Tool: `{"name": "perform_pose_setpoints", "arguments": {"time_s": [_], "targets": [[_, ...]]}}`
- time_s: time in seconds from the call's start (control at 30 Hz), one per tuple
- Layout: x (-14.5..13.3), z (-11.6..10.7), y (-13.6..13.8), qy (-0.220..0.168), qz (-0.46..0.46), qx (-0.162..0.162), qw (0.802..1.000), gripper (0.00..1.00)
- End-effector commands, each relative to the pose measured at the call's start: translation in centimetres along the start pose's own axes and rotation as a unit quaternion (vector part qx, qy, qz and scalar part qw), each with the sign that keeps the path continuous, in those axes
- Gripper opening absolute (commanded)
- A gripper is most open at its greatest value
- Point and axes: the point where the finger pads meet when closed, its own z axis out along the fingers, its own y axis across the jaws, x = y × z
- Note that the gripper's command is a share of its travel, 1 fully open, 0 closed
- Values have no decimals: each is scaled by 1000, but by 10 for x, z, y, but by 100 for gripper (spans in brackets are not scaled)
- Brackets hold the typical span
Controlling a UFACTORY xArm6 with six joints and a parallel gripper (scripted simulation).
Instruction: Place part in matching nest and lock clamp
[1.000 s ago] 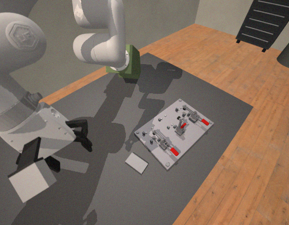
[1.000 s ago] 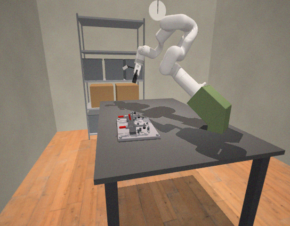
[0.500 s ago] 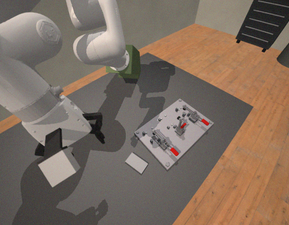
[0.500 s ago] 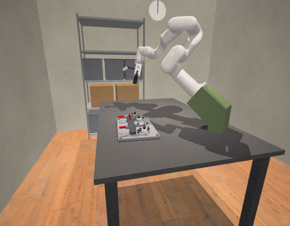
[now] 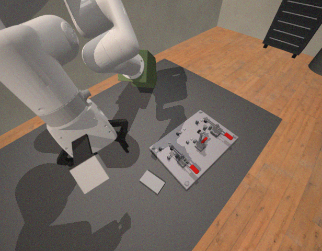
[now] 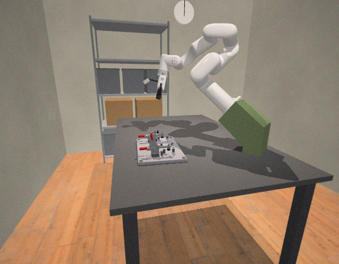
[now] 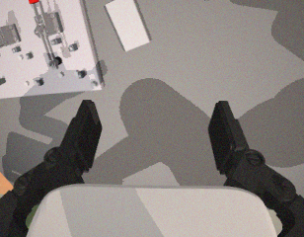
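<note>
The part [image 5: 152,181] is a flat light-grey slab lying on the dark table, just off the near-left side of the fixture plate [image 5: 193,148]. The plate carries three clamps with red handles. The near handle [image 5: 194,168] and the far handle [image 5: 228,135] lie flat, and the middle handle [image 5: 204,139] stands up. My gripper [image 5: 96,156] is open and empty, high above the table, left of the part. In the wrist view the open fingers frame bare table, with the part [image 7: 127,22] and the fixture [image 7: 40,34] far below them. In the exterior view the gripper [image 6: 159,92] hangs well above the fixture [image 6: 159,149].
The arm's green base block [image 5: 145,71] stands at the table's back and also shows in the exterior view [image 6: 245,130]. A metal shelf with boxes [image 6: 130,85] stands behind the table. A black rack [image 5: 296,24] stands on the floor far right.
</note>
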Motion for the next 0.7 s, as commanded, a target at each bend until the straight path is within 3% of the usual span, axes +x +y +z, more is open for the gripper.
{"name": "perform_pose_setpoints", "arguments": {"time_s": [0.0, 0.2, 0.67], "targets": [[-4, 3, -20, -16, -3, -7, 1000, 100], [-4, 3, -20, -16, -3, -7, 1000, 100], [-11, 12, -57, -28, -9, -12, 1000, 100]]}}
